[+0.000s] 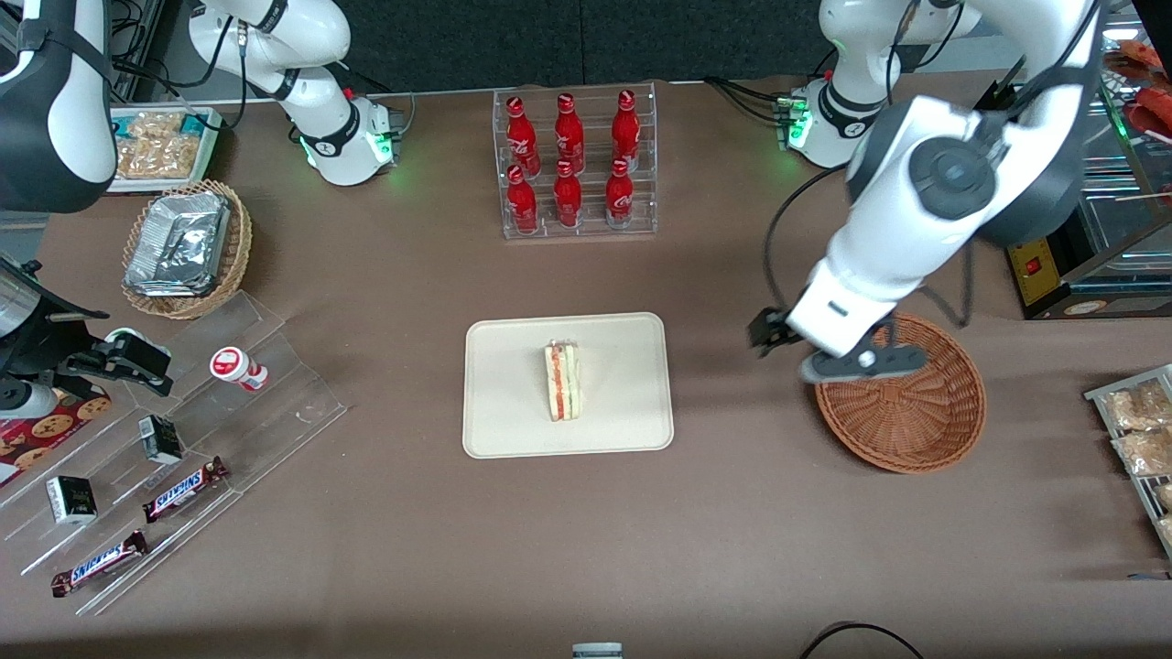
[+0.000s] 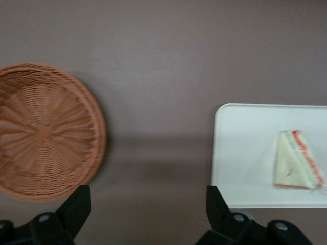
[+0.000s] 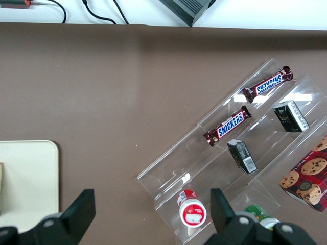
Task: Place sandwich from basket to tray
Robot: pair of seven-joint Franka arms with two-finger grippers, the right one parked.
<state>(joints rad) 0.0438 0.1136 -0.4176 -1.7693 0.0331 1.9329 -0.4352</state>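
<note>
Gripper (image 1: 786, 352) raised above bare tabletop between tray (image 1: 499, 430) and basket (image 1: 916, 435), just at the basket's rim, touching nothing. Jaws spread wide and holding nothing; dark fingers (image 2: 76, 206) set far apart, with only brown table between them. Sandwich (image 1: 563, 381) lying on the tray near its middle, cut edge with red-orange and green layers turned upward. Basket (image 2: 46, 130) with no contents, well apart from the tray (image 2: 240, 153). Sandwich (image 2: 297, 161) clear of the fingers.

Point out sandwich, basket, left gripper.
sandwich (image 1: 563, 381), front view, middle of its striped cut edge.
basket (image 1: 916, 430), front view, bare woven floor.
gripper (image 2: 148, 214), left wrist view, open, midway between fingertips, above bare table.
</note>
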